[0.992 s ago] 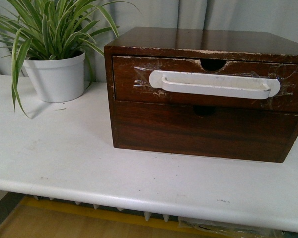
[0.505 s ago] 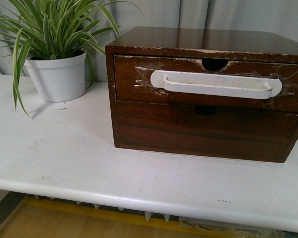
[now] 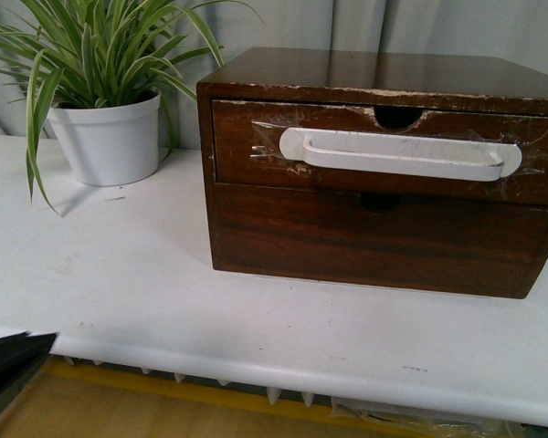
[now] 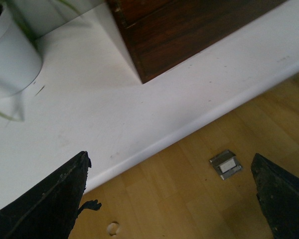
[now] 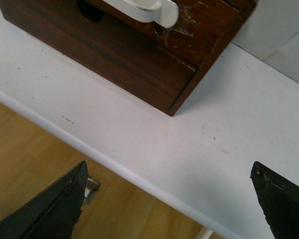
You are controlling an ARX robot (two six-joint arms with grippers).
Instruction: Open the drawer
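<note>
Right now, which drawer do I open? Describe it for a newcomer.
On the white table, right of the potted plant, sits a dark wooden chest; the drawer is its upper one. Unlike the plain front below, it carries a taped-on white handle.

A white table [image 3: 119,292] stands before pale grey curtains [image 3: 283,27]; light wood floor [image 4: 189,189] lies beneath.
</note>
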